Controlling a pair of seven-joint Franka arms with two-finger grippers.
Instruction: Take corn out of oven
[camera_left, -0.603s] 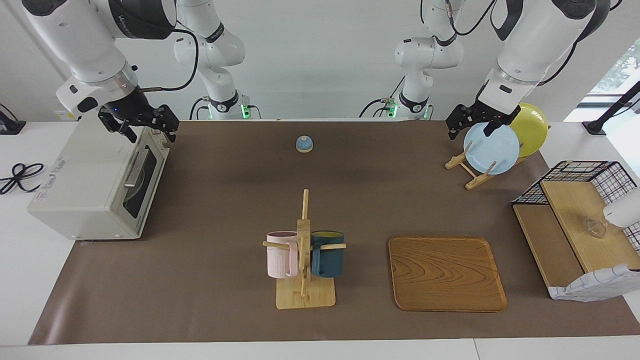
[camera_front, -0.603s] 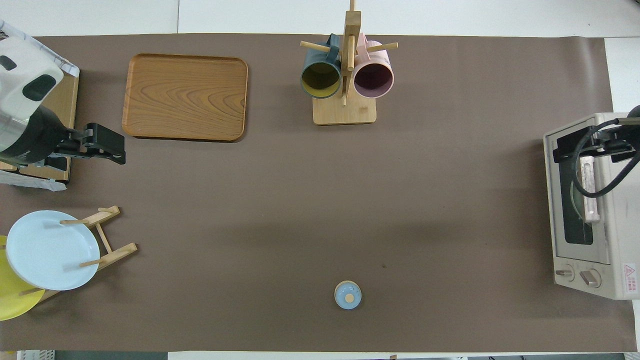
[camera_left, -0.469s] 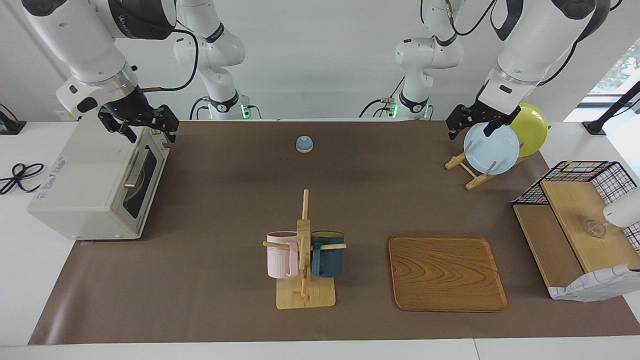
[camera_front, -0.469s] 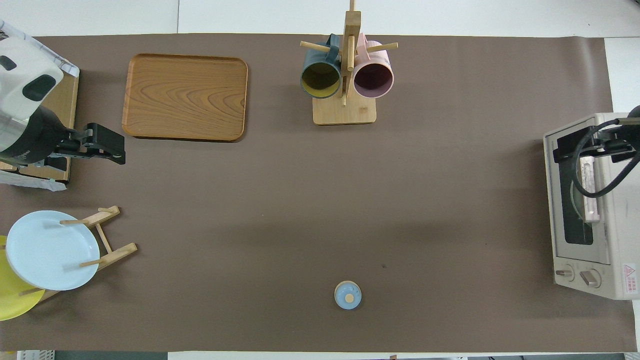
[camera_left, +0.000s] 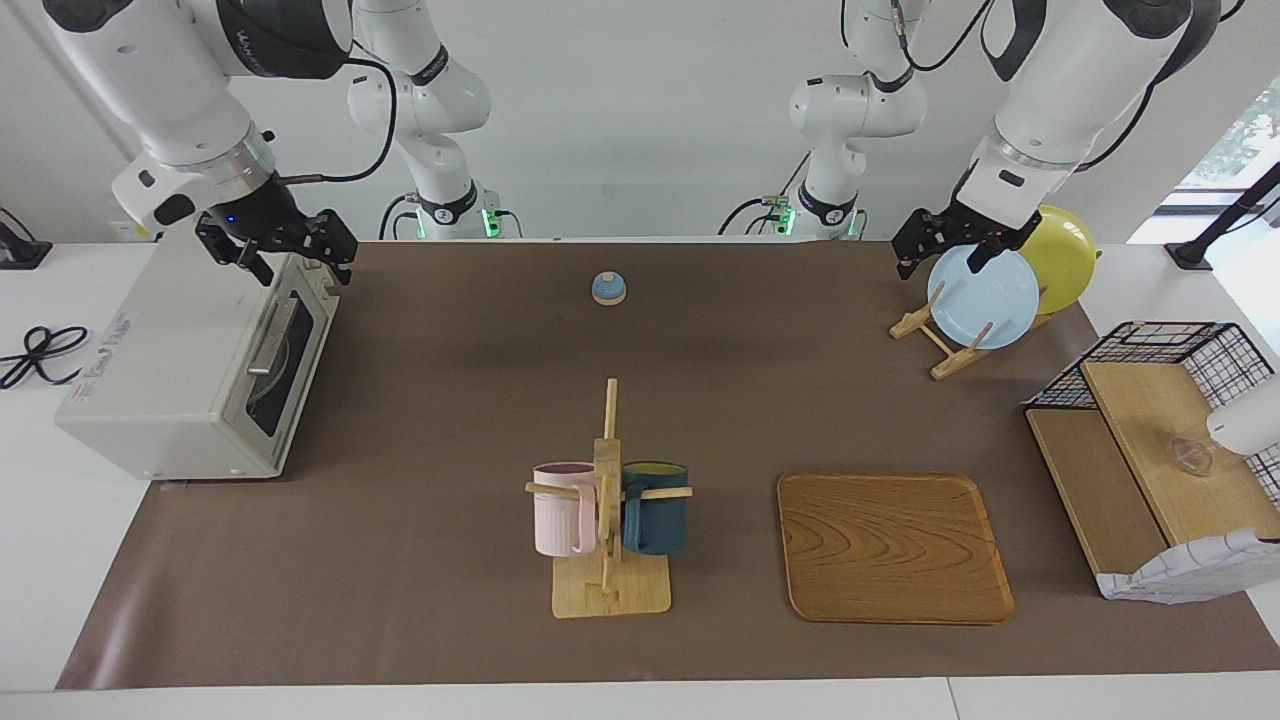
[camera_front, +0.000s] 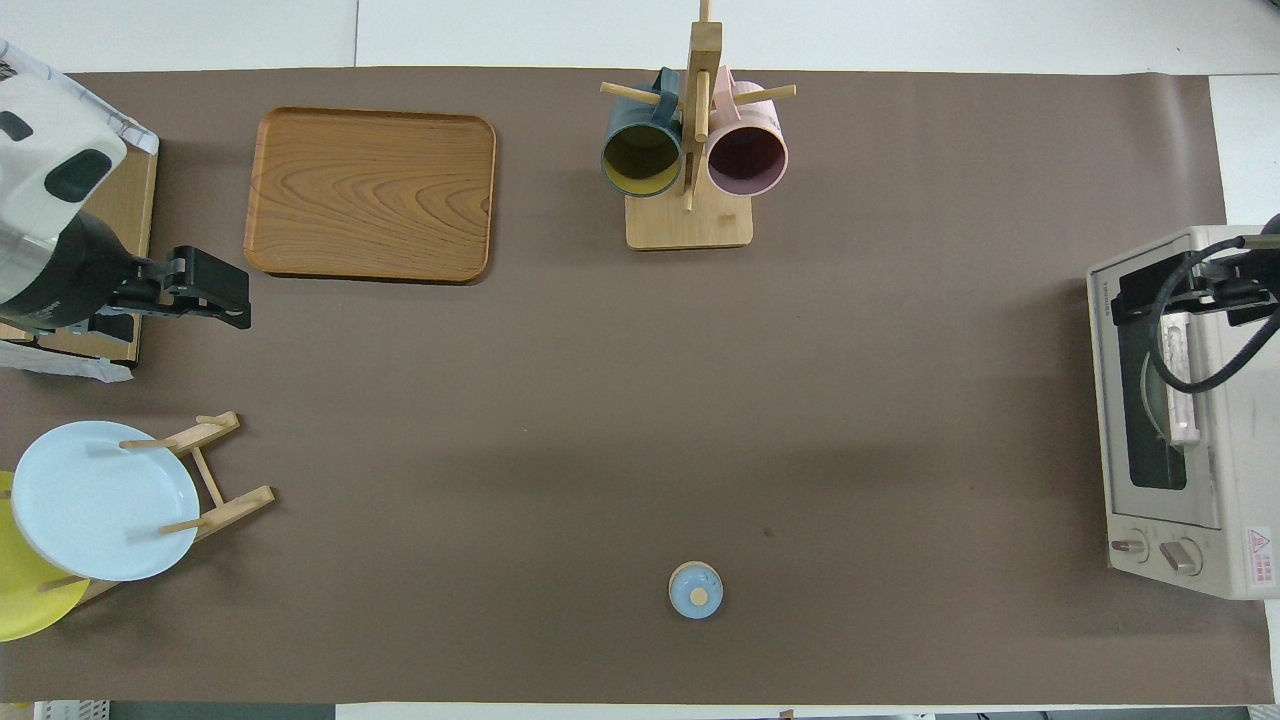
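Note:
The off-white oven (camera_left: 170, 370) stands at the right arm's end of the table with its dark glass door shut and its bar handle (camera_left: 272, 335) showing; it also shows in the overhead view (camera_front: 1240, 420). The corn is hidden. My right gripper (camera_left: 290, 262) hangs open and empty over the top edge of the oven's door, and shows in the overhead view (camera_front: 1190, 300). My left gripper (camera_left: 945, 258) is open and empty in the air over the plate rack, and shows in the overhead view (camera_front: 215, 300).
A mug rack (camera_left: 608, 520) with a pink and a blue mug stands mid-table, a wooden tray (camera_left: 893, 545) beside it. A small blue bell (camera_left: 608, 288) sits near the robots. A blue plate (camera_left: 985, 297), a yellow plate (camera_left: 1065, 255) and a black wire basket shelf (camera_left: 1160, 440) are at the left arm's end.
My right gripper has shifted very slightly over the oven's door edge. The left arm and everything on the table are as before.

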